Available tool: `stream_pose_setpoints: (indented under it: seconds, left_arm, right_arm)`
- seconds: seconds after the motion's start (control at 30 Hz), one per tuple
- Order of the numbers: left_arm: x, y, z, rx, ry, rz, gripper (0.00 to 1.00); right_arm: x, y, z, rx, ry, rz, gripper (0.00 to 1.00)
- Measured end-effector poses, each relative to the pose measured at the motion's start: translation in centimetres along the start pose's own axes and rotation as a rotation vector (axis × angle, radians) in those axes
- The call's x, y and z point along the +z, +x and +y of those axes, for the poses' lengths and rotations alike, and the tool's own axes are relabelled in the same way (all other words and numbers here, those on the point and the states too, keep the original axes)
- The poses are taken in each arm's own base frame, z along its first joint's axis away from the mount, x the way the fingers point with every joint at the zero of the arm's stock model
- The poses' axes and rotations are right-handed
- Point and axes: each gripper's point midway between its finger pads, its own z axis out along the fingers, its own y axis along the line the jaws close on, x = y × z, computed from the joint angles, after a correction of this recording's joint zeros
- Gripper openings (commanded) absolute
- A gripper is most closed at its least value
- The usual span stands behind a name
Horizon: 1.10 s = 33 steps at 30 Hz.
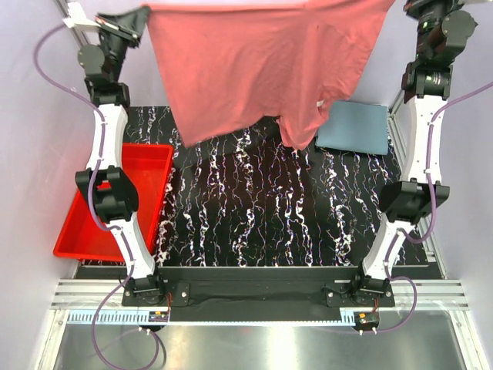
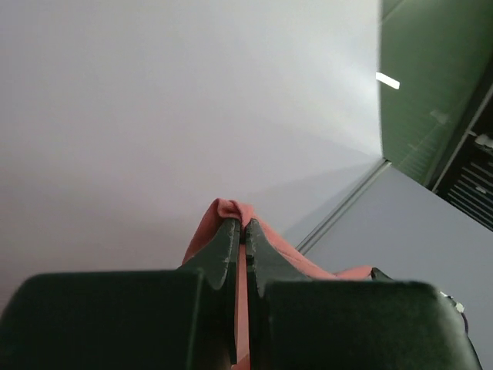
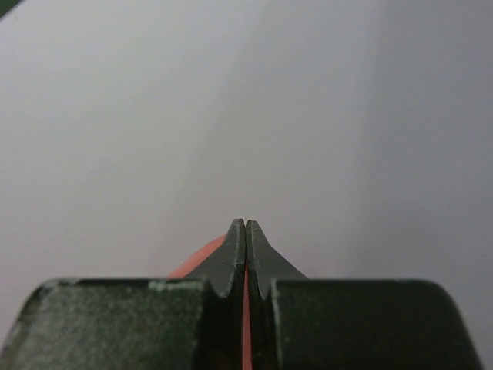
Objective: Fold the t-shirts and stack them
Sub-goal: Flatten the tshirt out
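1. Salmon-pink t-shirt [image 1: 262,62]: held up above the table and spread wide between the two arms along its upper edge. The lower edge hangs free and uneven. One fold droops lowest on the right side. Whether any part touches the table cannot be told from overhead.
2. Left gripper [image 2: 244,226]: jaws clamped together on a pinch of the pink fabric, which bunches up just past the fingertips. It holds the shirt's upper left corner.
3. Right gripper [image 3: 246,225]: jaws pressed tight, with a thin strip of pink cloth showing between them. It holds the shirt's upper right corner.
4. Grey-blue t-shirt [image 1: 356,127]: folded into a flat rectangle, lying on the far right part of the table near the right arm. Its left edge is partly hidden behind the drooping pink fold.
5. Red plastic tray [image 1: 115,200]: at the left edge of the table, partly hidden by the left arm.
6. Table [image 1: 254,216]: black top with white marbling.
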Motion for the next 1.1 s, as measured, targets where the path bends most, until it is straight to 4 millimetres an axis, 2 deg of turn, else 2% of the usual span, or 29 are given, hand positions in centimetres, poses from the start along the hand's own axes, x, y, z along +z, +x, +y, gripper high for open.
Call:
stream_pose_setpoints:
  seconds: [0.1,0.17,0.2,0.27,0.3,0.4,0.5,0.6,0.67,0.7,0.77,0.8,0.87,0.93,1.0,1.1]
  left_arm:
    - [-1.2,2.3,4.4,-0.059,-0.098,0.049,0.0]
    - [-1.8,3.1,5.7,-0.082,-0.139,0.068,0.0]
    - [-1.9,3.3,5.8,-0.088,-0.153,0.075,0.0]
    - [-2.0,3.1,4.4,-0.083,-0.152,0.083,0.0]
    - [-2.0,2.7,3.1,-0.072,-0.141,0.083,0.0]
    - [-2.2,0.9,-3.3,-0.015,-0.067,0.067,0.0]
    - [-3.6,-1.3,-12.2,0.064,0.048,0.03,0.0]
    - [-6.7,-3.0,-21.8,0.151,0.186,-0.022,0.0]
    - [-8.7,-3.7,-26.7,0.201,0.266,-0.052,0.0]
    - [-9.6,-4.0,-29.0,0.225,0.305,-0.069,0.0]
    - [-11.0,-4.4,-32.0,0.262,0.362,-0.095,0.0]
    - [-11.5,-4.5,-33.0,0.277,0.384,-0.105,0.0]
    - [-11.8,-4.6,-33.7,0.291,0.402,-0.117,0.0]
    - [-11.4,-4.7,-33.0,0.289,0.39,-0.119,0.0]
    - [-10.6,-4.7,-31.4,0.281,0.364,-0.116,0.0]
    - [-8.5,-4.7,-27.8,0.26,0.309,-0.104,0.0]
  right_arm:
    - [-1.4,2.5,-1.4,0.008,0.049,0.087,0.0]
    - [-3.0,3.0,-1.8,0.016,0.083,0.127,0.0]
    - [-3.7,2.7,-1.6,0.019,0.093,0.137,0.0]
    - [-4.7,0.9,-0.5,0.02,0.091,0.123,0.0]
    - [-5.2,-0.7,0.5,0.019,0.079,0.103,0.0]
    - [-7.3,-7.3,4.4,0.01,0.029,0.007,0.0]
    - [-11.0,-14.5,8.6,-0.008,-0.022,-0.106,0.0]
    - [-16.2,-21.8,12.7,-0.036,-0.079,-0.237,0.0]
    - [-19.0,-25.1,14.5,-0.056,-0.102,-0.306,0.0]
    - [-20.6,-27.0,15.6,-0.067,-0.117,-0.349,0.0]
    - [-23.3,-30.2,17.5,-0.09,-0.149,-0.43,0.0]
    - [-23.9,-31.1,18.0,-0.099,-0.159,-0.453,0.0]
    - [-24.6,-32.3,18.6,-0.117,-0.172,-0.485,0.0]
    - [-24.2,-32.1,18.5,-0.13,-0.169,-0.485,0.0]
    - [-22.8,-31.0,17.7,-0.136,-0.156,-0.464,0.0]
    - [-18.8,-27.5,15.4,-0.138,-0.123,-0.397,0.0]
